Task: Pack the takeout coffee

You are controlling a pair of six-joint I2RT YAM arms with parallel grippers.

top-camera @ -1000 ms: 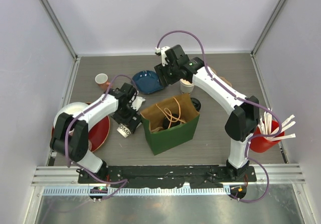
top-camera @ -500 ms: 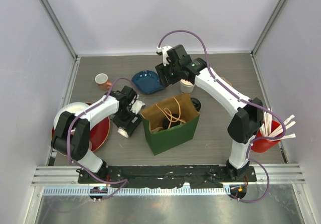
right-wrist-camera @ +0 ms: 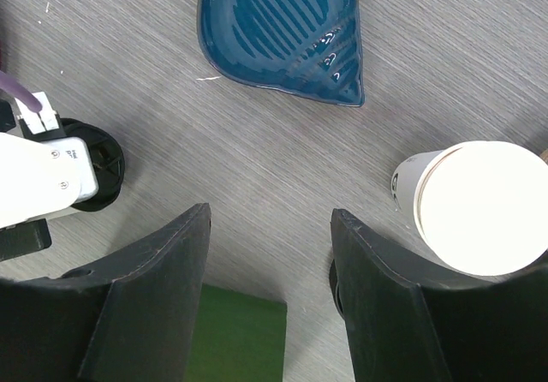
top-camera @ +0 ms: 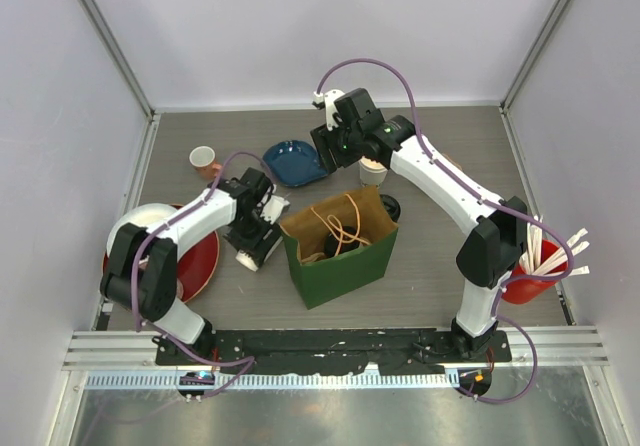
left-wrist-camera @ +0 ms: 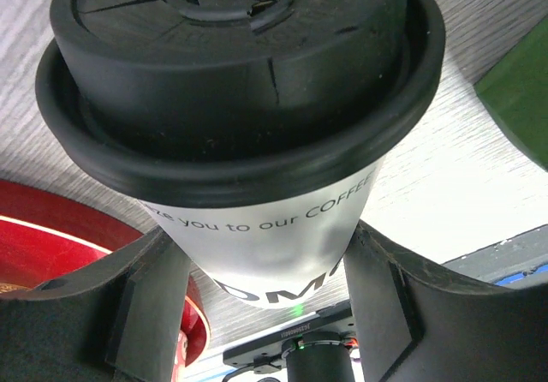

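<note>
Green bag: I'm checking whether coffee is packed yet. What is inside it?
Only its orange cord handles and a dark object show inside the green bag; no cup is visible. Its floor is hidden by the near wall.

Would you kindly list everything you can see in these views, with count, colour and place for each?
paper bag: one, green, orange handles, centre
object in the paper bag: one, black, unclear what
lidded coffee cup: one, cream-white, black lid, left of the paper bag
second paper cup: one, cream-white, no lid seen, beyond the paper bag
small round item: one, black, by the paper bag's far right corner, unclear what
dish: one, blue, far centre
ceramic cup: one, white, pink handle, far left
plate: one, red, near left
straw cup: one, red, white straws, right edge
table: one, grey
left gripper: one, black, closed on the lidded coffee cup
right gripper: one, black, open, above the table
</note>
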